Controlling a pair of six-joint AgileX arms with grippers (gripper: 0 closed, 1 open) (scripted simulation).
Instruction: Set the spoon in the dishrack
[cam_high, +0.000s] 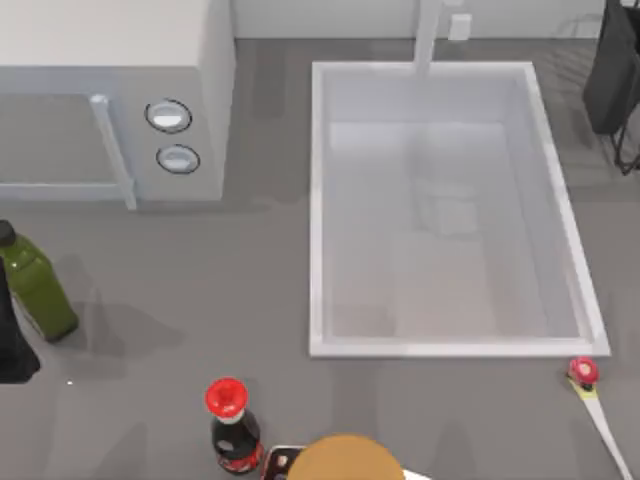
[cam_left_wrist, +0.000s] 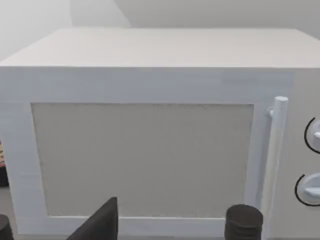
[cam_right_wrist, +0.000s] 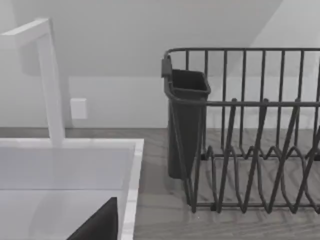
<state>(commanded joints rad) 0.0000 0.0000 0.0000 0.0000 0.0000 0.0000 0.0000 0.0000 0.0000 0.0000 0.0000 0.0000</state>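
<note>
- Spoon (cam_high: 596, 400) lies lower right of the top view, just beside the sink (cam_high: 320, 200) rim, handle cut off by the frame.
- Dishrack (cam_high: 615, 75) upper right, partly cropped.
- State of either arm's fingers: cannot tell.

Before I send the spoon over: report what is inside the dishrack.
The dishrack shows bare wire slots and a dark utensil cup hung at its corner. The cup's inside is hidden. The spoon lies on the counter before the sink.

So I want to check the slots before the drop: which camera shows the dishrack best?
The right wrist view: the dishrack faces the camera, its wires and dark cup plain to see. The top view catches just a dark edge of it at the table's far right corner. The left wrist view faces the microwave.
</note>
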